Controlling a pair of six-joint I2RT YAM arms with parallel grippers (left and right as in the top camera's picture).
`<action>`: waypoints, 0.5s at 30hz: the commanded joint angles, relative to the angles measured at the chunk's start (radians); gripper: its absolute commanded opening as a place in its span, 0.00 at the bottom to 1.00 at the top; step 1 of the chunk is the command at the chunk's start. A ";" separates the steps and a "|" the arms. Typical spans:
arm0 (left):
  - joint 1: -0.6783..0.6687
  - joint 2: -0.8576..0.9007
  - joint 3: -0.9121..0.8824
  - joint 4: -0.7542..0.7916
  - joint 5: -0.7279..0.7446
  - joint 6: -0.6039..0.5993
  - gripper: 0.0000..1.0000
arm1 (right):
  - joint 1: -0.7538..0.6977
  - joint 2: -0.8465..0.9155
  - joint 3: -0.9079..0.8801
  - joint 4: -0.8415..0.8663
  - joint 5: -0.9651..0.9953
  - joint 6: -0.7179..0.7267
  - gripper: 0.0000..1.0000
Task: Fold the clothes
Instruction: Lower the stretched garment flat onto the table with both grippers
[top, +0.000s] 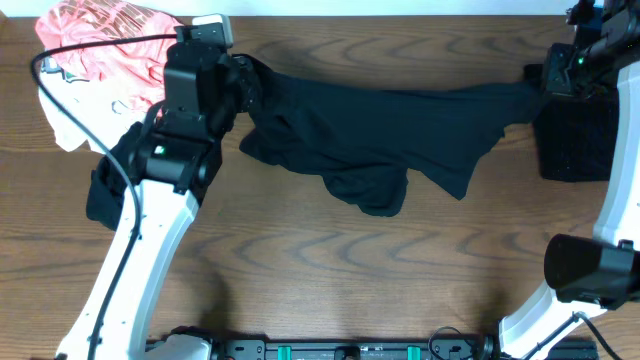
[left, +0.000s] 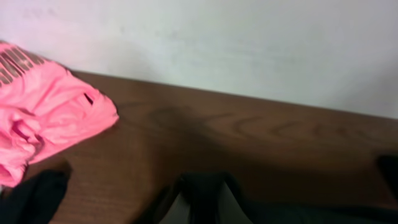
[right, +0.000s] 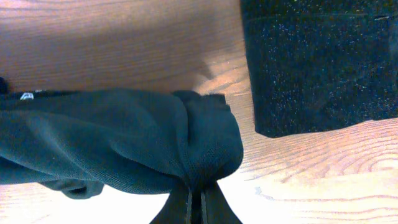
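Note:
A black garment (top: 380, 125) hangs stretched between my two grippers above the back of the table, sagging in the middle. My left gripper (top: 243, 85) is shut on its left end; in the left wrist view the dark cloth (left: 205, 193) sits pinched between the fingers (left: 202, 208). My right gripper (top: 545, 82) is shut on the right end; in the right wrist view the bunched cloth (right: 124, 143) is clamped in the jaws (right: 196, 199). A pink garment (top: 105, 45) lies crumpled at the back left, also showing in the left wrist view (left: 43, 112).
A folded black cloth lies at the right edge and shows in the right wrist view (right: 320, 68). Another dark cloth (top: 103, 195) lies at the left, under my left arm. White cloth (top: 65, 125) lies beside the pink garment.

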 joint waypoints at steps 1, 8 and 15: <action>0.004 -0.105 0.002 -0.011 -0.008 0.025 0.06 | -0.010 -0.100 0.009 -0.013 -0.010 -0.016 0.01; 0.004 -0.289 0.002 -0.128 -0.017 0.079 0.06 | -0.009 -0.231 0.009 -0.073 -0.012 -0.015 0.01; 0.004 -0.415 0.005 -0.224 -0.016 0.085 0.06 | -0.009 -0.341 0.008 -0.121 -0.045 -0.011 0.01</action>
